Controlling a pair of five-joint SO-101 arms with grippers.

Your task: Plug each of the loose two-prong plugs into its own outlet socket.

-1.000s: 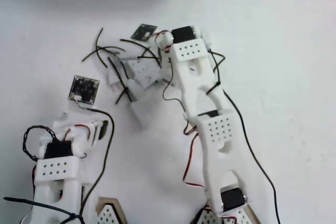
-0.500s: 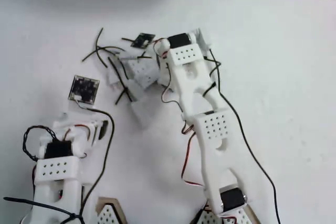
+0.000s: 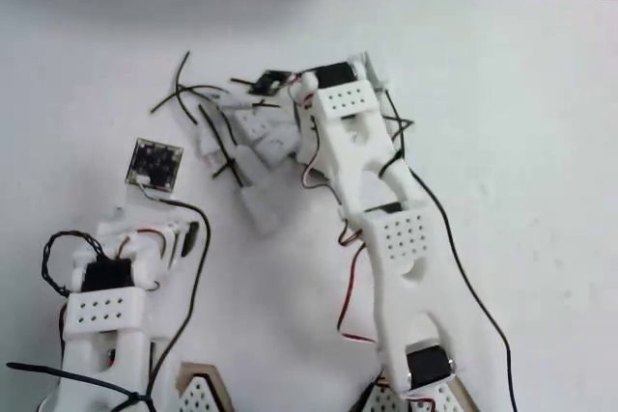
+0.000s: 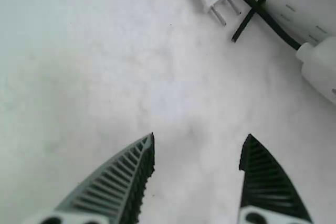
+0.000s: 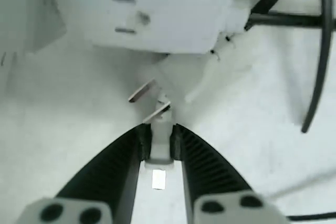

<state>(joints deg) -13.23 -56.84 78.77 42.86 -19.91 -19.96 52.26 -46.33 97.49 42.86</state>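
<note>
Right end effector (image 5: 159,132) clamping two-prong plug (image 5: 156,151), prongs near outlet socket (image 5: 142,17)

The plug (image 5: 156,135), outlet socket (image 5: 152,11) and table (image 3: 521,94) are white, the cords (image 5: 283,19) black, the jaws dark and ribbed.

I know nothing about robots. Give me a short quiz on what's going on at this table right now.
1. True or false: the left gripper is shut on a plug.
2. What does the right gripper hold? A) a black wire B) a plug C) nothing
3. Fill in: the held plug's prongs point at a white ____, not yet inside it.

Key
1. False: its fingers are open over bare table.
2. B
3. socket
</note>
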